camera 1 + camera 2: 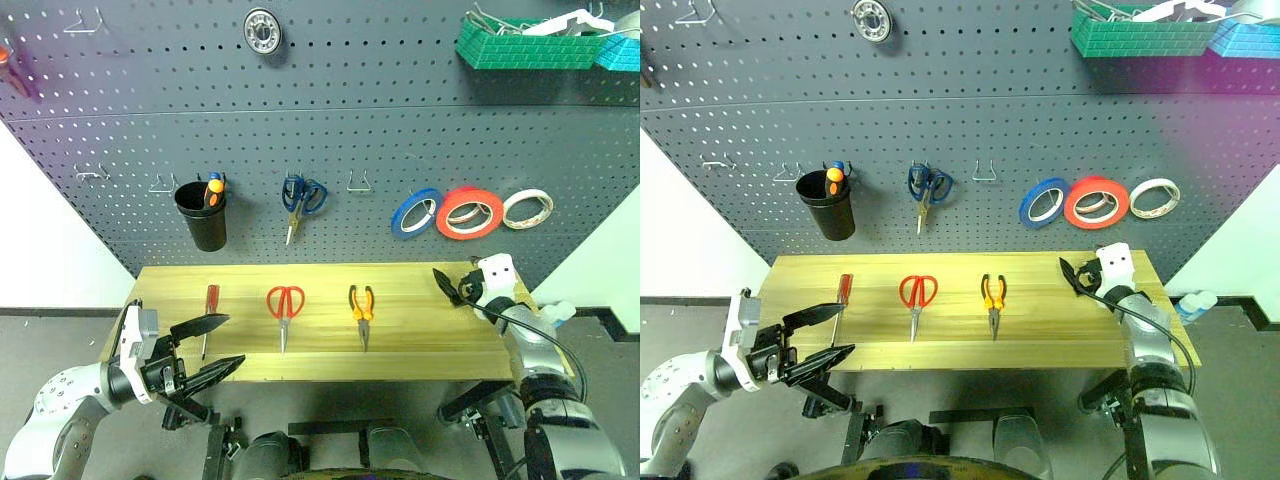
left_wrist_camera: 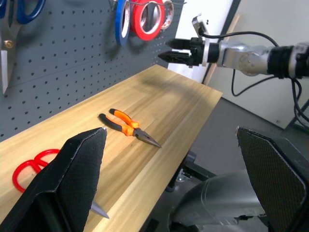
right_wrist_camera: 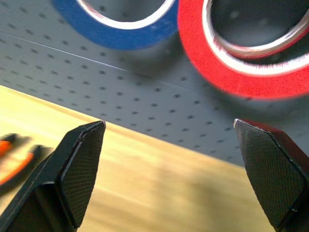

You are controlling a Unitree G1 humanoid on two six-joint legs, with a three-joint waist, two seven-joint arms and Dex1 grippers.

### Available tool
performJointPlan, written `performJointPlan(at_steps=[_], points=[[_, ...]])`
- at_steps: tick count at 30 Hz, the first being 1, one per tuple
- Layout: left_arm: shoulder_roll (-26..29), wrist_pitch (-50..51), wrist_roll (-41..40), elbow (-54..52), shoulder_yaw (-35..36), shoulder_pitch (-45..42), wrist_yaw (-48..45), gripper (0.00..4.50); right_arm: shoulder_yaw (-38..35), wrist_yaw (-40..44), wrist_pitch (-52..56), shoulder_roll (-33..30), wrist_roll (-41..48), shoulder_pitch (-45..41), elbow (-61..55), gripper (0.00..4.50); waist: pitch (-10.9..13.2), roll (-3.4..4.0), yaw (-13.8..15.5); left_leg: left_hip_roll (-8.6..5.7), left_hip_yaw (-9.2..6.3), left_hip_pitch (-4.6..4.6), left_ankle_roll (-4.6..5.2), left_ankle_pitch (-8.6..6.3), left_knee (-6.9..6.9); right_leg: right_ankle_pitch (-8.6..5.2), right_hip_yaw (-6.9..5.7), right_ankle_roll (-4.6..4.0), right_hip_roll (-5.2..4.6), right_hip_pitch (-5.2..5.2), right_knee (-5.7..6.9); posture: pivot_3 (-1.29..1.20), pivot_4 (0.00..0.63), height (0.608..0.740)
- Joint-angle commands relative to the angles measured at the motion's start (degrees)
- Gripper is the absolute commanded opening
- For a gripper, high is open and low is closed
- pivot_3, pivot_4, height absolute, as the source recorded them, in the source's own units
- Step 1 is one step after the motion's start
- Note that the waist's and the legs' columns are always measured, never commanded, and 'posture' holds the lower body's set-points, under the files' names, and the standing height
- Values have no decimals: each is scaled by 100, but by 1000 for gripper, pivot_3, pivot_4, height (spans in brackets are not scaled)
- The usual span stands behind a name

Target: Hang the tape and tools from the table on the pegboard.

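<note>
Tape (image 1: 469,212) on pegboard (image 1: 330,120) — pliers (image 1: 361,303) on table (image 1: 400,330) (scissors (image 1: 285,303) too).

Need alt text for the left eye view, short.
A wooden table against a dark pegboard holds a red-handled screwdriver, red scissors and orange pliers in a row. Blue tape, red tape and a paler roll hang on the board at right. The open left gripper and right gripper sit at opposite table ends.
</note>
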Motion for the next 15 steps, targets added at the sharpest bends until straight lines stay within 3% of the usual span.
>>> performJointPlan(at_steps=[1, 4, 7, 15], points=[[30, -51, -36, -152, 74, -54, 12, 4500, 233, -401, 995, 160, -139, 57, -1090, 4465, 1, 2, 5, 0, 0, 0, 0, 0, -1, 0, 0, 0, 0, -1, 0, -121, 0, 740], [41, -56, -44, -159, 81, -29, 8, 4500, 200, -670, 1945, 509, 164, 32, -1793, 4465, 2, 3, 21, 0, 0, -5, -1, 0, -2, 0, 0, 0, 0, -8, 3, -113, 0, 740], [55, -40, -43, -238, 93, 25, 40, 4500, 478, -946, 2357, 807, -70, 2, -2230, 4465, 1, 3, 31, 0, 0, -17, -1, 0, -5, 0, 0, 0, 0, -21, 2, -99, 0, 740], [37, 75, -127, -641, 174, 275, 247, 4500, 689, -1598, 3617, 1395, -185, -267, -1686, 4465, -1, 0, 116, -4, 4, -78, -1, 0, -2, 3, -1, -3, -3, -81, -2, -69, 0, 740]])
